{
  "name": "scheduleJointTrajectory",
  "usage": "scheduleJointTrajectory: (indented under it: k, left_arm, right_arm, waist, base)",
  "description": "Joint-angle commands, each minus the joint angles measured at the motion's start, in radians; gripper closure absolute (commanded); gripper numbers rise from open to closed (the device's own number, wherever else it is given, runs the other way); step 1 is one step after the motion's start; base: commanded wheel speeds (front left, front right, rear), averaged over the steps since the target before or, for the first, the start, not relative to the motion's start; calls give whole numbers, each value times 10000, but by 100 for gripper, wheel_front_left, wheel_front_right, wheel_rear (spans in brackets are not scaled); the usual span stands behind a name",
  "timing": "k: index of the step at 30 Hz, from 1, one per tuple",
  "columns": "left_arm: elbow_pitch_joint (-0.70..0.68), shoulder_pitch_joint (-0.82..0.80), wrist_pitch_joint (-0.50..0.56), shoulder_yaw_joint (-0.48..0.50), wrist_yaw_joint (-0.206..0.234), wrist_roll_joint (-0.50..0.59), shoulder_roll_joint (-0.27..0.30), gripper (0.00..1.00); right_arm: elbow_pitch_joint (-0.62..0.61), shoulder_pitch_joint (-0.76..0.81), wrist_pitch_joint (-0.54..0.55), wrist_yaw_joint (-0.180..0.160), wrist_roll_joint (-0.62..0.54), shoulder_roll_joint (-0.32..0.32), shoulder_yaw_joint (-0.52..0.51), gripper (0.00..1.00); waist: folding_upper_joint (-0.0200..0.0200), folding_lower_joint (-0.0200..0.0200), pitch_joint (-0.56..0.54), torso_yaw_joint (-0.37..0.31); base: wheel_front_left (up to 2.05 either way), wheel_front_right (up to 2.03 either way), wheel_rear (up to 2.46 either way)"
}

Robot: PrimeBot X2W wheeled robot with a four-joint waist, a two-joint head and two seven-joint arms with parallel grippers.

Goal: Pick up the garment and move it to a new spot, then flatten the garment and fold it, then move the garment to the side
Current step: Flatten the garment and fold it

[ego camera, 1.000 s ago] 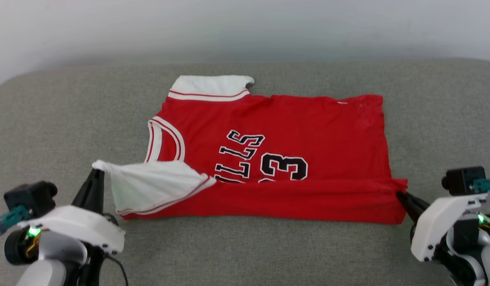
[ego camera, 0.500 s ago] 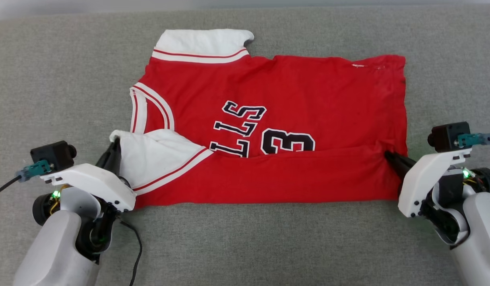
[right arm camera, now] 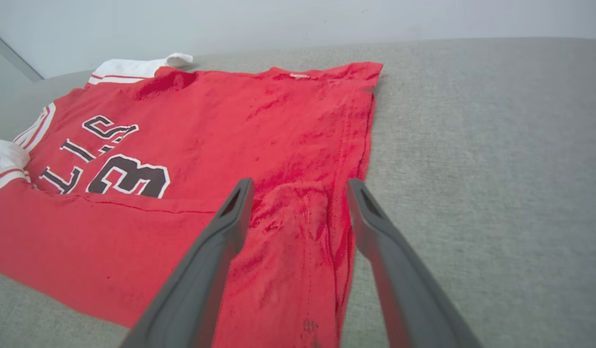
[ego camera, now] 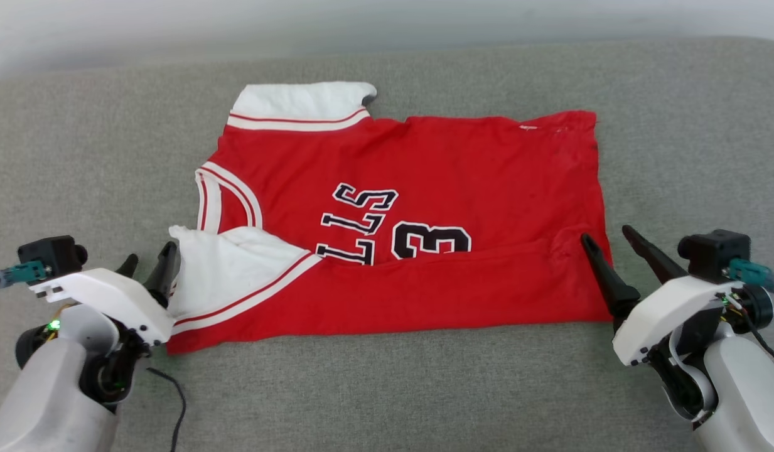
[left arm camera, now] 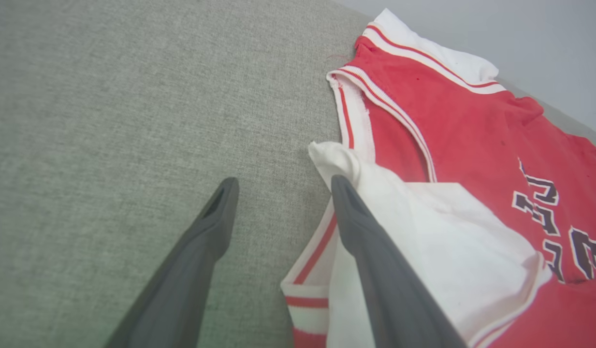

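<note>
Most of the scene was taken up by a grey woven surface, behind which a pale, plain wall was seen. The garment was laid flat near the middle of the surface, its neck turned to the robot's left and its hem to the right. Its near long edge was folded up over the front, so that the lower part of the black lettering was covered. The far sleeve was spread white at the far edge, and the near sleeve was folded over the near left corner. The left gripper was held wide apart at the near sleeve's tip, one finger over the edge of the white cloth and the other over bare surface; nothing was gripped. The right gripper was spread just as wide at the hem's near corner, one finger over red cloth and the other over the surface, with nothing held. A thin black cable was trailed below the left wrist.
</note>
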Motion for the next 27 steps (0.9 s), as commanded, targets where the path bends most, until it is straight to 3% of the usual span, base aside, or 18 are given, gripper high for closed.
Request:
scheduleJointTrajectory:
  k: [1,8,13,17,21,27]
  left_arm:
    - [-14,84,84,-10,-49,-5,122,0]
    - [-745,313,1828,-87,-105,-263,1258,0]
    - [-1737,696,3904,-376,-254,-693,2179,0]
    - [-2500,1133,5423,-588,-76,-1077,2715,0]
    - [-3118,1466,6133,-557,275,-1522,2736,0]
    - [-3011,1738,6339,-666,543,-1759,2398,0]
  right_arm:
    - [-83,168,-200,-7,-88,44,-90,0]
    - [-789,856,-1248,-7,-912,405,-1034,0]
    - [-1362,1340,-1202,-7,-1390,815,-1638,0]
    - [-1730,1624,-1020,-7,-1560,1115,-1893,0]
    - [-1979,1648,-859,-7,-1601,1366,-2011,0]
    - [-2053,1400,-726,-7,-1500,1560,-2045,0]
  waist:
    - [-1,-1,-283,-80]
    - [-1,-1,-915,-256]
    - [-1,-1,-1018,-362]
    - [-1,-1,-852,-511]
    - [-1,-1,-424,-689]
    - [-1,-1,161,-892]
  base:
    - [0,0,0]
    - [0,0,0]
    - [0,0,0]
    - [0,0,0]
    - [0,0,0]
    - [0,0,0]
